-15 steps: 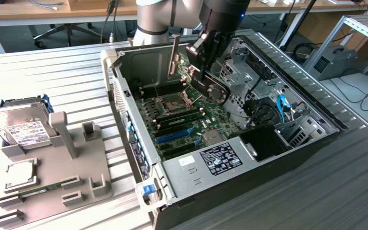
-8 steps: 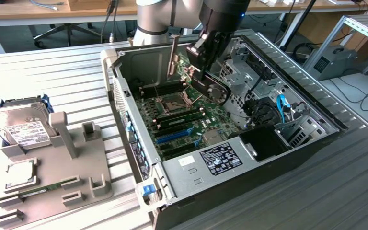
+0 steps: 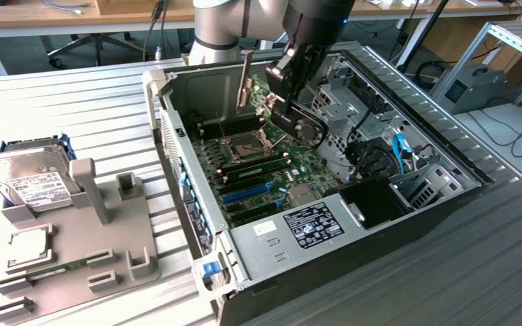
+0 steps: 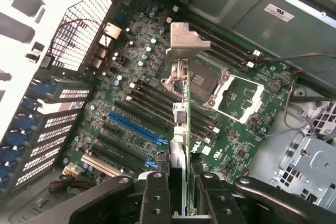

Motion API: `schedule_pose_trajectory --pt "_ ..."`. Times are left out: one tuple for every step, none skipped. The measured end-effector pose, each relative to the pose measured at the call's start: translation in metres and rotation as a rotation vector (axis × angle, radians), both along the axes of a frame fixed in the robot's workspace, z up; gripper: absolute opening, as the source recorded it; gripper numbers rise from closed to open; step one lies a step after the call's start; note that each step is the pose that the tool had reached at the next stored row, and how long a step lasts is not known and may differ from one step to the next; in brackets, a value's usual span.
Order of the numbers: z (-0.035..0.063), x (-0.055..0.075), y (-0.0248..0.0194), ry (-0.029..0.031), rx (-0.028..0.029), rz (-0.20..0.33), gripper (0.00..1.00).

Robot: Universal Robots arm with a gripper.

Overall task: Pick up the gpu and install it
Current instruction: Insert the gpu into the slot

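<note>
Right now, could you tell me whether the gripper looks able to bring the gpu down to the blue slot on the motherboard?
Probably yes. The gripper holds the gpu over the open case, and the blue slot lies bare, with no cable or card across it.

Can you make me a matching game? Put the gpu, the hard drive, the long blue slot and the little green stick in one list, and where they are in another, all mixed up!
Things
1. gpu
2. hard drive
3. long blue slot
4. RAM stick

Places
A. on the motherboard inside the case
B. lying in the gray tray
C. clamped in the gripper, above the motherboard
D. at the exterior view's far left, white label up

Pairs: 1-C, 2-D, 3-A, 4-B
</note>
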State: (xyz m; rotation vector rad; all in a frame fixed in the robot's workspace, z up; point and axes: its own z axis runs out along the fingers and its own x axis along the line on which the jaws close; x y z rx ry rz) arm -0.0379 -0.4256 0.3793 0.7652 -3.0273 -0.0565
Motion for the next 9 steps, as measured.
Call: schedule_pose_trajectory --pt "0.0 0.0 0.0 0.0 0.0 0.004 0.26" --pt "0.0 0.0 0.0 0.0 0.0 0.01 0.26" --pt "0.0 0.0 0.0 0.0 0.0 0.014 0.26" --pt "0.0 0.0 0.0 0.0 0.0 0.018 0.26" --pt "0.0 0.0 0.0 0.0 0.0 0.022 0.26" --pt "0.0 0.0 0.0 0.0 0.0 0.026 0.26" --pt "0.0 0.0 0.0 0.0001 0.0 0.03 0.26" --pt "0.0 0.0 0.0 0.0 0.0 0.034 0.26" --pt "0.0 0.0 0.0 0.0 0.0001 0.037 0.26"
